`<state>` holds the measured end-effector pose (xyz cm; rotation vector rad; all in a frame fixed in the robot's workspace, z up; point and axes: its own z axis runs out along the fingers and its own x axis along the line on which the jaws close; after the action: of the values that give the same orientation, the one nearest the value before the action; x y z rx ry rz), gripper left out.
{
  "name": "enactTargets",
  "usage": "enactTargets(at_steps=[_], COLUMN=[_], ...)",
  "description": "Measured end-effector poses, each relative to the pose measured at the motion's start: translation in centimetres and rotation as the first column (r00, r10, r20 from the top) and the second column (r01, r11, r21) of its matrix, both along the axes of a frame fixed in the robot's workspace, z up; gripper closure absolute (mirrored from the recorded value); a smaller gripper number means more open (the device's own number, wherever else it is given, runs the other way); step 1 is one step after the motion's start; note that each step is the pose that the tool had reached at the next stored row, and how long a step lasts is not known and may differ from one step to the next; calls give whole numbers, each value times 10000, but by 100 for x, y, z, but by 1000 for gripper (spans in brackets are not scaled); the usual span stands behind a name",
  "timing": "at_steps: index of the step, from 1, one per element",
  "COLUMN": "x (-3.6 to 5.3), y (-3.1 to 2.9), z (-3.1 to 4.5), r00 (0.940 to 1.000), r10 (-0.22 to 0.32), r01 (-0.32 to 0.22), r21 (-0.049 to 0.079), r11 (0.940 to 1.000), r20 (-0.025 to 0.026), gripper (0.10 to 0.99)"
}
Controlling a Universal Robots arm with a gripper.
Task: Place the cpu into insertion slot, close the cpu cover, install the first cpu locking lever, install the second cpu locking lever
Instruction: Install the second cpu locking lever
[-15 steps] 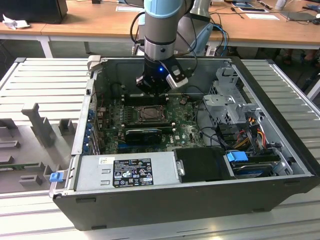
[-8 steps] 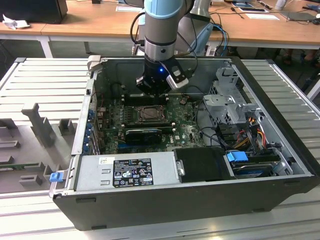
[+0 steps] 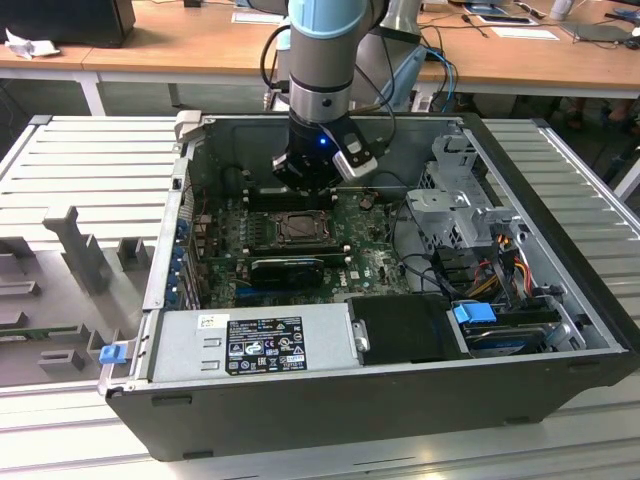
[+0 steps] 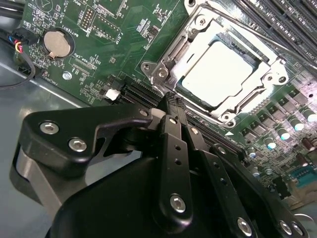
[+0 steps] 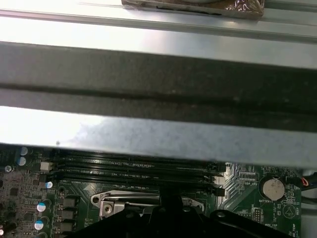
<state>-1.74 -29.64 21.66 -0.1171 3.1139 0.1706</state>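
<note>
- In the exterior view my claw hangs inside the open computer case, low over the green motherboard. The insertion slot sits just below my tip and a little toward the near side of the case. From here I cannot tell how my fingers stand.
- In the second wrist view my fingers come together to a narrow point with nothing between them, so I am closed and empty. Just beyond that point lies the cpu, its pale metal face seated flat in the slot. The cpu cover lies down around it, the chip showing through its window. A thin locking lever runs along the far side of the frame. I cannot say whether it is latched.
- Also in the second wrist view, a round coin battery sits on the board, well off to one side of my claw.
- In the first wrist view I see the long memory slots ahead of my claw and the case wall above them.
- My judgement on handling: the chip is light, stiff and fragile underneath, best held by its edges. The cover is thin springy sheet metal. The levers are stiff wire, best pushed at their free ends.
</note>
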Motion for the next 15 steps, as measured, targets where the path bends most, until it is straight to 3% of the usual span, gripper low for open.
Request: enactTargets(at_steps=[15], x=[0], y=[-78], z=[0], r00=[10000], r10=[0], r01=[0], r21=[0], r11=[10000], r20=[0], gripper=[980])
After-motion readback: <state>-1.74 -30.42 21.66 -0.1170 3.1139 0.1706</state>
